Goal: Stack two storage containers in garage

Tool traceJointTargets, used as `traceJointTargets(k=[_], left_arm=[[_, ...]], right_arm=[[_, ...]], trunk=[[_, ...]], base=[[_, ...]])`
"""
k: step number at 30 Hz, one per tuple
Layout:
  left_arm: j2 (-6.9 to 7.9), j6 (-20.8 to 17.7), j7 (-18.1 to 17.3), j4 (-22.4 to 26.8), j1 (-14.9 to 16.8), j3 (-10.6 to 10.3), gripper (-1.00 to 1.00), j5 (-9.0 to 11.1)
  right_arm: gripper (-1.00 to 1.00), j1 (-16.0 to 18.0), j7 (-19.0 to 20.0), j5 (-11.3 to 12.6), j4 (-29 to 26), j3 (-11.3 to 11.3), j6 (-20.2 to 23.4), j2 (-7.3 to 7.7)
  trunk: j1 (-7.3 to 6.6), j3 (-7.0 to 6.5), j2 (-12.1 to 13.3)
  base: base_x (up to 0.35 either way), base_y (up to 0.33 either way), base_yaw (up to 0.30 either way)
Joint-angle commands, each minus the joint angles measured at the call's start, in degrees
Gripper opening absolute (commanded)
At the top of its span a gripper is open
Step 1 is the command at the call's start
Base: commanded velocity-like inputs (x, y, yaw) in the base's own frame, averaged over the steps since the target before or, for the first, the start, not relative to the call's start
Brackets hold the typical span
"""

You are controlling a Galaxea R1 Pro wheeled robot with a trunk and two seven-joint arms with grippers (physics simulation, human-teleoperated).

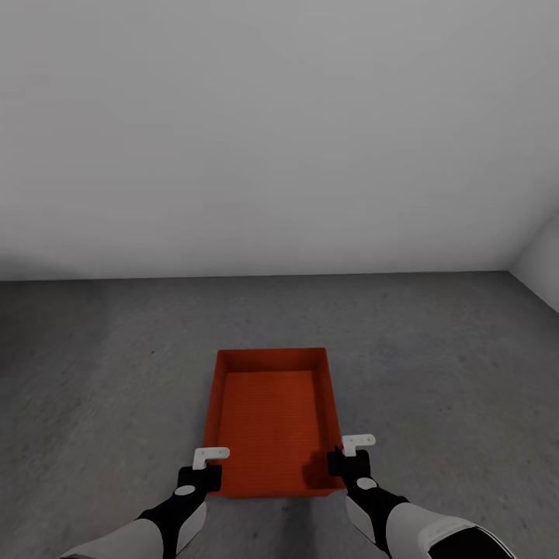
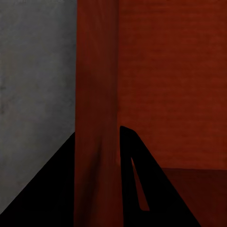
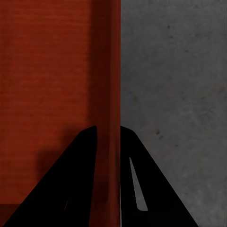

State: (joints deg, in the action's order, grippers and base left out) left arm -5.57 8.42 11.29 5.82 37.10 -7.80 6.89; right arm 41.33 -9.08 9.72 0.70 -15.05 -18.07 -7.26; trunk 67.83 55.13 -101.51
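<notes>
Pinching the storage container by its side walls low in the frame, both jaws could tilt it onto the floor if one side releases first.

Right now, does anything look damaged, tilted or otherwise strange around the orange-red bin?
Nothing stands out. The orange-red open box-shaped bin looks whole and empty above the dark grey concrete-like floor. The left gripper and right gripper each straddle a side wall near its near corners.
</notes>
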Motion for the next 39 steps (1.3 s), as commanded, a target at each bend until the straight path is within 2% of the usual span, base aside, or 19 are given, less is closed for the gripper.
traceJointTargets(k=[1,7,8,32,39], left_arm=[[-0.03,0.20,0.54,0.19,-0.01,0.77,-1.00,-0.30],[-0.06,0.20,0.50,0.18,-0.01,0.77,-1.00,-0.30],[-0.06,0.20,0.50,0.21,-0.01,0.77,1.00,-0.30],[-0.06,0.20,0.58,0.24,-0.01,0.78,1.00,-0.21],[-0.06,0.20,0.58,0.18,-0.01,0.77,1.00,-0.22]], right_arm=[[-1.00,0.06,-0.18,1.03,0.09,2.09,-0.30,-0.90],[-1.00,0.05,-0.08,0.95,0.09,2.05,-0.22,-0.91],[1.00,0.02,-0.07,0.88,0.09,2.05,-0.22,-0.91],[1.00,0.04,-0.22,1.08,0.09,2.07,-0.30,-0.92],[1.00,0.03,-0.24,1.09,0.09,2.10,-0.30,-0.92]], trunk=[[0.99,0.04,0.00],[0.99,0.04,0.00],[0.99,0.04,0.00],[0.99,0.04,0.00],[-0.54,-1.22,2.80]], base=[[0.000,0.000,0.000],[0.000,0.000,0.000],[0.000,0.000,0.000],[0.000,0.000,0.000],[0.000,0.000,0.000]])
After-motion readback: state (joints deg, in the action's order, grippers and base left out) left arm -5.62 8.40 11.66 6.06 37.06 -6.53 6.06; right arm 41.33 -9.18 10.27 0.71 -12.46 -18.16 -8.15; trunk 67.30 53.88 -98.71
